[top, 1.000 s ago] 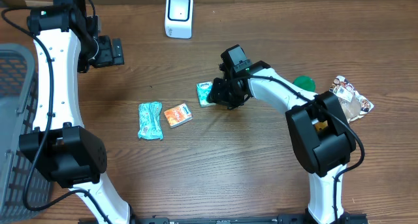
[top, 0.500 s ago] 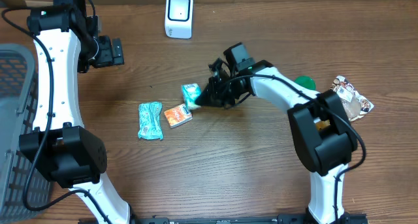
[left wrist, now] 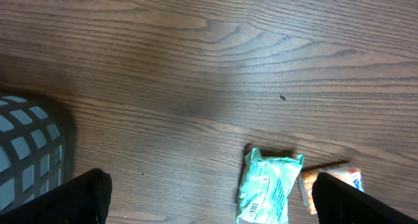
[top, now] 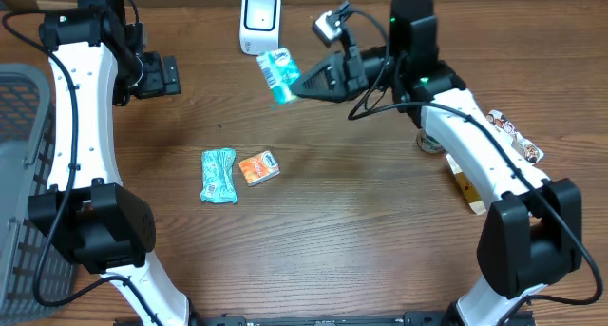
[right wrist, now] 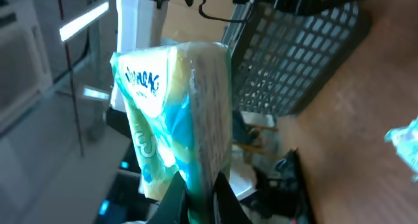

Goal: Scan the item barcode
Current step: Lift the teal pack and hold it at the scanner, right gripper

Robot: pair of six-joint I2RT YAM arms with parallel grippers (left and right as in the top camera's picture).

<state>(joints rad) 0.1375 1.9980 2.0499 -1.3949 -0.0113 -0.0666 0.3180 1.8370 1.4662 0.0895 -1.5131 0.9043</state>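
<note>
The right gripper (top: 300, 86) is seen clamped tight on the pack (top: 278, 76), pinched at one narrow edge, with the rest of the teal and white wrapper left sticking out past the fingertips. In the right wrist view the pack (right wrist: 171, 119) is shown end-up above the gripper (right wrist: 199, 188), blue lettering readable on its pale face, and it is held up clear of the table. From overhead, the pack is held up just beside the scanner (top: 260, 22), off its lower right corner, tilted and not touching it (which face is turned toward the scanner's window cannot be made out). The right arm is stretched across the far side of the table (top: 361, 231) to get it there. Further out, a mint packet (top: 218, 176) and an orange packet (top: 258, 167) are left lying side by side on the wood near the middle, almost touching; both are caught in the left wrist view too, mint packet (left wrist: 268, 188) and orange packet (left wrist: 333, 183). The left gripper (top: 175, 76) is held wide, nothing between its fingers (left wrist: 81, 198), well apart from the pack. A grey basket (top: 19, 174) is parked at the table's left edge.
</note>
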